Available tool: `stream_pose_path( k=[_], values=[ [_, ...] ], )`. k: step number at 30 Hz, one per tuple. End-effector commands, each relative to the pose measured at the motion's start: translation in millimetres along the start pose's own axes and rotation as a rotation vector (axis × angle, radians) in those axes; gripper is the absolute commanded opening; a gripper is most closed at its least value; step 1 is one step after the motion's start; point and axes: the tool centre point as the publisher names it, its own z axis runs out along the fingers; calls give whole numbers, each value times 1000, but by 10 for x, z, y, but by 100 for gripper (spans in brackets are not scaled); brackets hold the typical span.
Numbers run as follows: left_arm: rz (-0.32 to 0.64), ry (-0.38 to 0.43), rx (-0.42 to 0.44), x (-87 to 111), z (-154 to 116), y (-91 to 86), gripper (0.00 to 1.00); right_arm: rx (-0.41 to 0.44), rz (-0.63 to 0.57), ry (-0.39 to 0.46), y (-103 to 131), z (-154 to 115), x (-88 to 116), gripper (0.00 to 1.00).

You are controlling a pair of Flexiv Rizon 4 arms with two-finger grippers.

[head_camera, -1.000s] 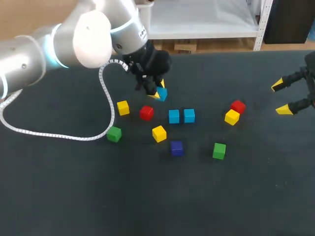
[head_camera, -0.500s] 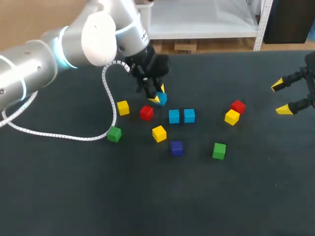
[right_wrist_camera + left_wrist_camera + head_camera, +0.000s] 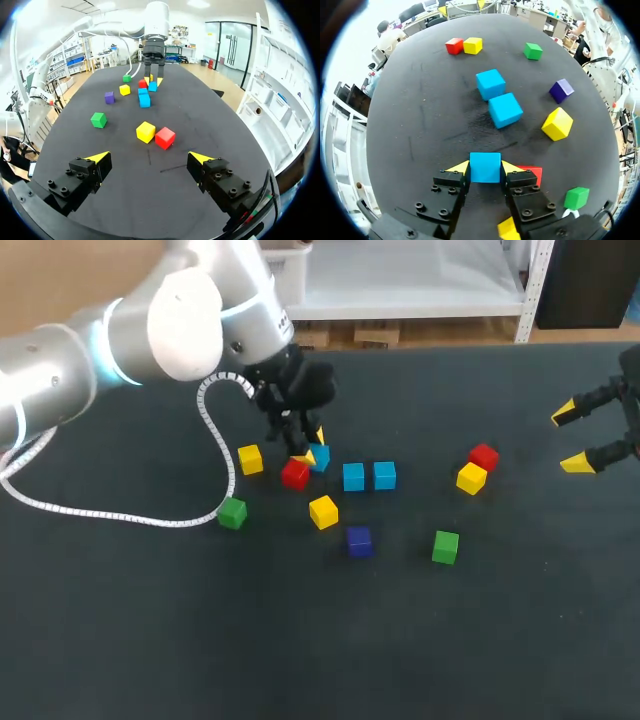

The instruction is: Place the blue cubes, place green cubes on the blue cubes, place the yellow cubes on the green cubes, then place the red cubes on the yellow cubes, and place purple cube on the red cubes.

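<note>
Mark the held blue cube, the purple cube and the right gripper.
held blue cube (image 3: 485,167), left wrist view, middle of visible face
purple cube (image 3: 359,540), head view, top face
right gripper (image 3: 149,157), right wrist view, midway between fingertips

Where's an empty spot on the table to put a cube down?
The dark table is bare on the robot's side of the small purple cube and the right-hand green cube, and between that green cube and the open right gripper. It is crowded around the left gripper, shut on a blue cube.
</note>
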Motion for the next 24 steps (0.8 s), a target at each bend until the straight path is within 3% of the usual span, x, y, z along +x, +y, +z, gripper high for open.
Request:
stream_pose_path(
  k=[1, 16, 24],
  values=[
    [-18, -10, -60, 5, -3, -272, 0, 0, -1, -1, -5, 6, 1, 100],
    [-119, -24, -43, -52, -91, -824, 0, 0, -1, -1, -5, 6, 1, 100],
    [-139, -34, -40, -82, -123, -919, 0, 0, -1, -1, -5, 6, 1, 100]
  ],
)
